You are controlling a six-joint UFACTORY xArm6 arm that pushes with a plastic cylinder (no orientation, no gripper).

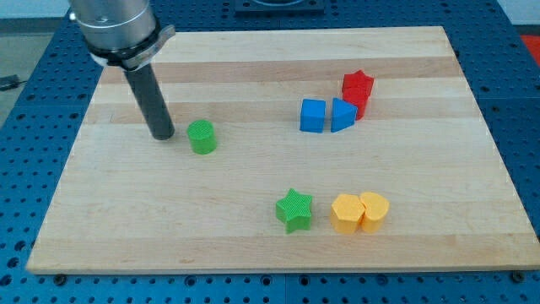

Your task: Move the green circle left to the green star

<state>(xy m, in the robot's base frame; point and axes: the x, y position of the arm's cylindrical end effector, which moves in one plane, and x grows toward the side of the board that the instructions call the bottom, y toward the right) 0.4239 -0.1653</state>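
Observation:
The green circle stands on the wooden board at the view's left of centre. The green star lies toward the view's bottom, right of and below the circle, well apart from it. My tip rests on the board just to the left of the green circle, with a small gap between them.
A blue cube, a blue triangular block and a red star cluster at the upper right. A yellow hexagon and a yellow heart sit just right of the green star. The board's edge runs along the bottom.

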